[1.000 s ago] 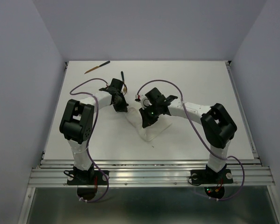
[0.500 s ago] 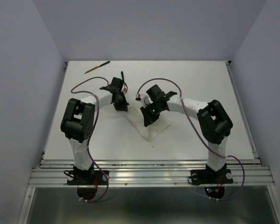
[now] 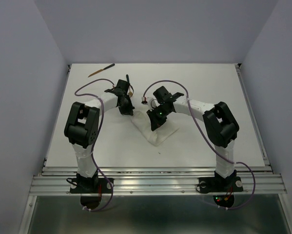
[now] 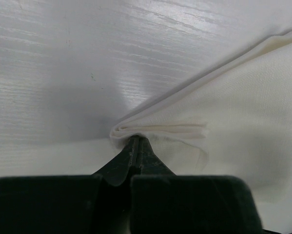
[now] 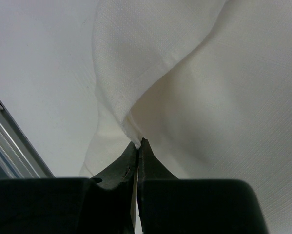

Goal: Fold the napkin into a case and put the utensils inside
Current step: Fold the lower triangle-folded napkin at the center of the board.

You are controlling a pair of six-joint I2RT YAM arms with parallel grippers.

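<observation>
My left claw (image 4: 136,142) & right claw (image 5: 139,144) are both pinched fully shut on folded edges of the napkin (image 3: 160,136), mid table (image 3: 223,97), w/ one utensil (image 3: 101,70) at table's far-left; tugging unevenly cd slip a layer & undo the fold.

We look along our black right gripper (image 5: 138,146), whose two fingers rise from 6 o'clock and press together near the centre, pinching a folded edge of the soft white cloth napkin (image 5: 209,97). From the pinch the cloth spreads toward 12 and 3 o'clock, with a hemmed flap curving across it. The white table surface (image 5: 38,58) fills 9 to 11 o'clock. A grey metal rail (image 5: 11,139) slants across at 8 o'clock.
</observation>
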